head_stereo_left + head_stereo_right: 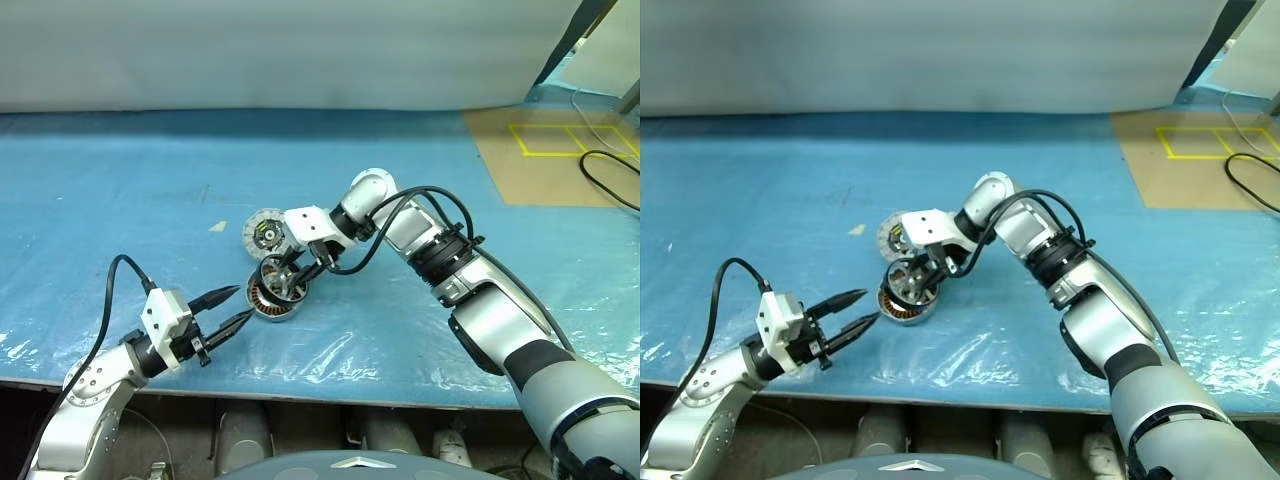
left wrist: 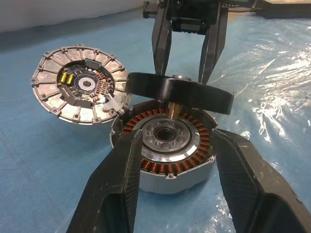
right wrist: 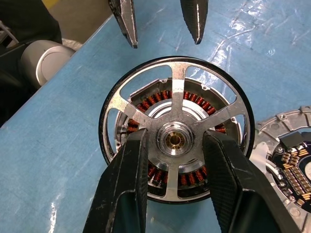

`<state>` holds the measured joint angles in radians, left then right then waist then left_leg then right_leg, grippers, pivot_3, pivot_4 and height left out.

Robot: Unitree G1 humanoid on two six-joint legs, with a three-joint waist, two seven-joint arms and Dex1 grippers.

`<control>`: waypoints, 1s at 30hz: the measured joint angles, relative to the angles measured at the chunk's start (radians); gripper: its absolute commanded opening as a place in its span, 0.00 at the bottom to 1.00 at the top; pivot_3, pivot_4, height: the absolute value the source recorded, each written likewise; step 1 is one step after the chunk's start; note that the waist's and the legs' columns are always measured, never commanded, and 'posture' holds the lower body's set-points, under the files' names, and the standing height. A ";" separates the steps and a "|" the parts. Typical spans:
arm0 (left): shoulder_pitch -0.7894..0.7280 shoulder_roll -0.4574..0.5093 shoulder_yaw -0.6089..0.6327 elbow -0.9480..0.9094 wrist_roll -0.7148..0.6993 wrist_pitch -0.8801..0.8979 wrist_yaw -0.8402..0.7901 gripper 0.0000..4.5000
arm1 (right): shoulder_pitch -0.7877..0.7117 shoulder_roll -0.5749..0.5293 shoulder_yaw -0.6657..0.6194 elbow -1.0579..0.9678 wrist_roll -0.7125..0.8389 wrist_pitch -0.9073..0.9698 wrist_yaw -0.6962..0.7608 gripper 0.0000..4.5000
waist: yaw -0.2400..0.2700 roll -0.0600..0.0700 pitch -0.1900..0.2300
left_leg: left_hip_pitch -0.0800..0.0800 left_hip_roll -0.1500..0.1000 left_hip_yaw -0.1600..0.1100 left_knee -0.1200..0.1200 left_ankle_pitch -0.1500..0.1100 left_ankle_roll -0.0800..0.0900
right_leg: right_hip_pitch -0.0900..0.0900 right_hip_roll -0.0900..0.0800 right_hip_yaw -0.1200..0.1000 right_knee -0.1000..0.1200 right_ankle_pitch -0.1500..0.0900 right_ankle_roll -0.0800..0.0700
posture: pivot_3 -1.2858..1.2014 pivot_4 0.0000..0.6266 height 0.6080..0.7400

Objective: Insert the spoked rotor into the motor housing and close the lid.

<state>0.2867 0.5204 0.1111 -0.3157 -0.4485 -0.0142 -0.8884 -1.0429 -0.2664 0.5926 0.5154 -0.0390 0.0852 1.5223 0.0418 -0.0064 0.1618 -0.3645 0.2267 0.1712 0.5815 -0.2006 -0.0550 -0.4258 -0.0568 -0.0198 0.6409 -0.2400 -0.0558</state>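
Two steps remain — the right end effector [image 1: 292, 283] pinches the spoked rotor [image 2: 179, 92] just above the motor housing [image 2: 167, 148], not in yet. Left end effector [image 1: 234, 306] waits spread; lid [image 2: 80, 83] lies open.

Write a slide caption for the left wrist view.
Right gripper holds spoked rotor above open motor housing.

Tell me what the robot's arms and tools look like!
Both arms are shiny silver-grey tubes with black bands at the joints. A black cable loops along the left arm, and more black cables curl around the right arm. Each wrist has a white block. The left tool and right tool each have two pointed black fingers with a woven pattern.
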 measured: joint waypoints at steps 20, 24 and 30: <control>0.024 -0.009 -0.006 -0.015 0.001 0.013 0.025 0.53 | -0.025 0.031 -0.036 0.011 -0.007 -0.002 0.014 0.37 | 0.000 0.000 0.000 | 0.000 0.000 0.000 0.000 0.000 0.000 | 0.000 0.000 0.000 0.000 0.000 0.000 | 0.52 0.24 1.00; 0.008 -0.009 -0.008 -0.015 0.001 0.018 0.025 0.53 | -0.027 0.036 -0.041 0.004 -0.001 0.016 0.012 0.37 | 0.001 0.000 0.000 | 0.000 0.000 0.000 0.000 0.000 0.000 | 0.000 0.000 0.000 0.000 0.000 0.000 | 0.52 0.24 1.00; 0.000 -0.009 -0.013 -0.015 0.001 0.022 0.025 0.53 | -0.017 0.036 -0.039 0.010 -0.006 0.031 -0.001 0.37 | 0.000 0.000 0.000 | 0.000 0.000 0.000 0.000 0.000 0.000 | 0.000 0.000 0.000 0.000 0.000 0.000 | 0.52 0.24 1.00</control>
<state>0.2866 0.5112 0.0984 -0.3303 -0.4477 0.0077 -0.8631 -1.0594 -0.2308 0.5537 0.5254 -0.0446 0.1160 1.5211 0.0422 -0.0064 0.1618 -0.3642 0.2267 0.1712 0.5816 -0.2006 -0.0549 -0.4256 -0.0569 -0.0198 0.6411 -0.2400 -0.0558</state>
